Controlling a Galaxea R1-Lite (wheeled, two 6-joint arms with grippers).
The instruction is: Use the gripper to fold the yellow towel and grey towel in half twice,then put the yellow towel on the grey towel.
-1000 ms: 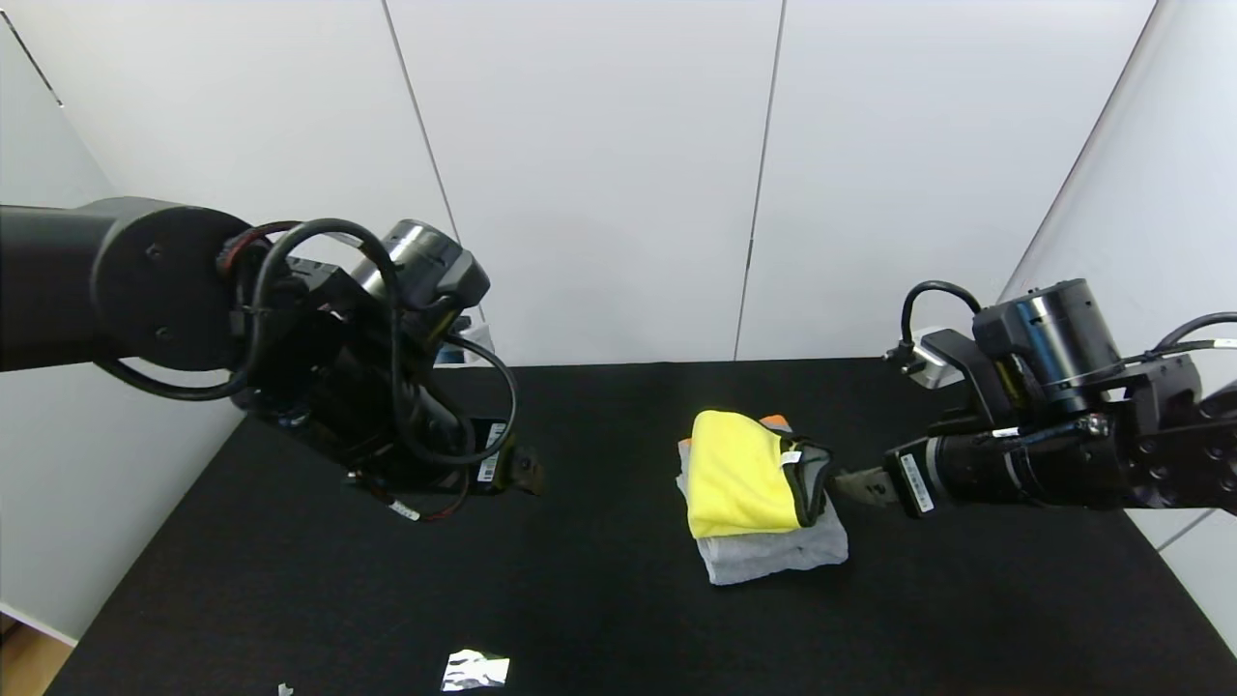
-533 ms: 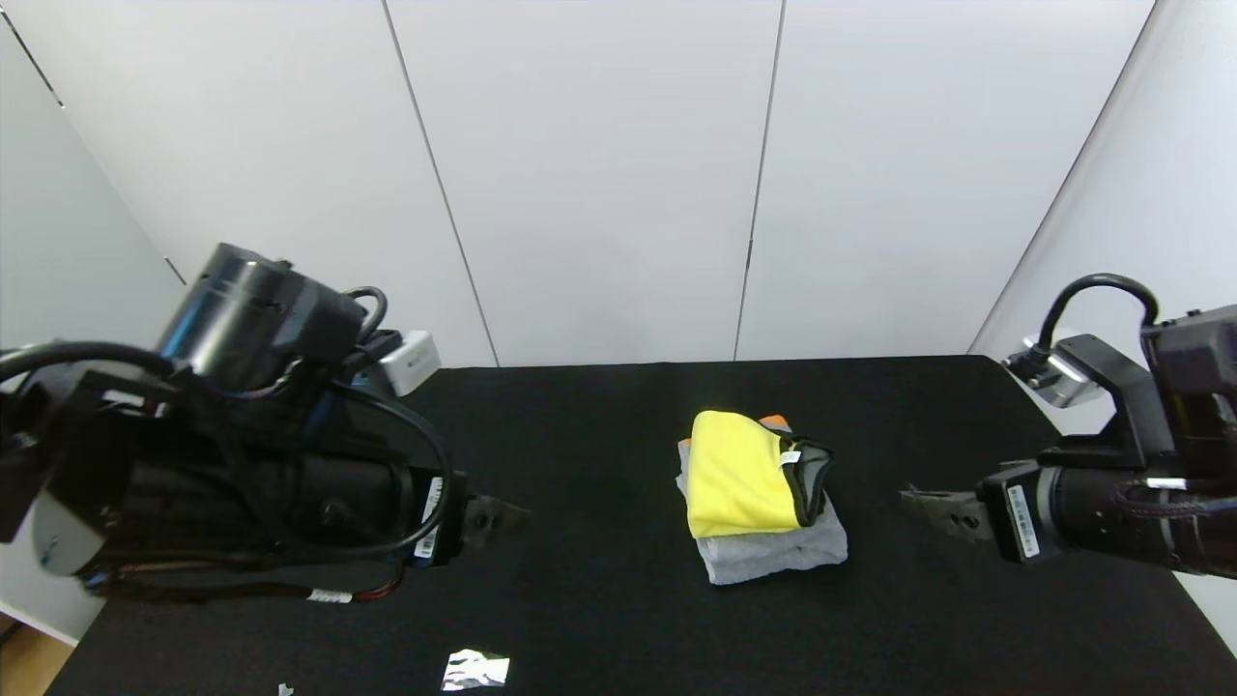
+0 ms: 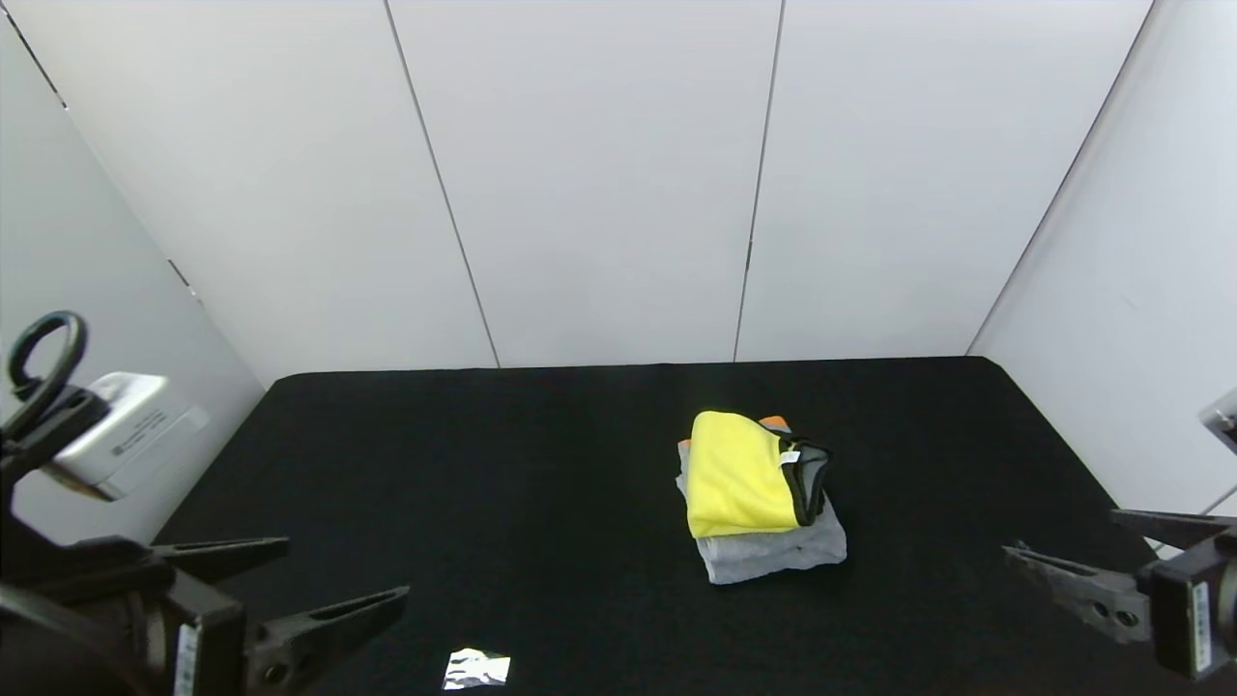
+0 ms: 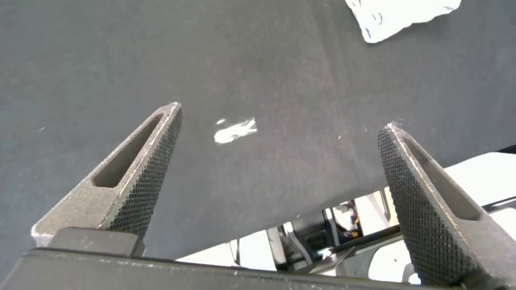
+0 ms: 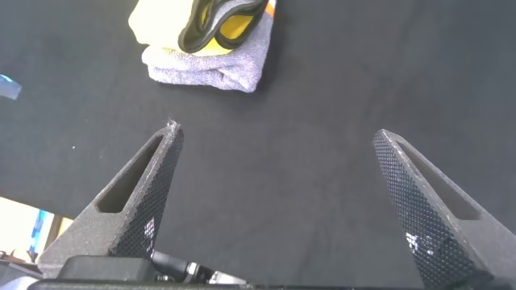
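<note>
Two folded towels stacked, yellow towel (image 3: 736, 474) lengthwise atop grey towel (image 3: 773, 551), left pincer (image 3: 333, 580) and right pincer (image 3: 1063, 551) released

A black cloth-covered table (image 3: 541, 503) carries everything; the grey towel (image 3: 773, 549), folded into a thick pad, lies directly on it, right of the table's middle; the folded yellow towel (image 3: 736, 474) sits on top of the grey towel, not on the table itself, its black-trimmed edges and small white tag turned to the right; a crumpled bit of silvery foil (image 3: 474, 669) lies on the table well to the left of the grey towel and nearer the front edge; a small white fleck (image 4: 236, 130) lies close to that foil.
</note>
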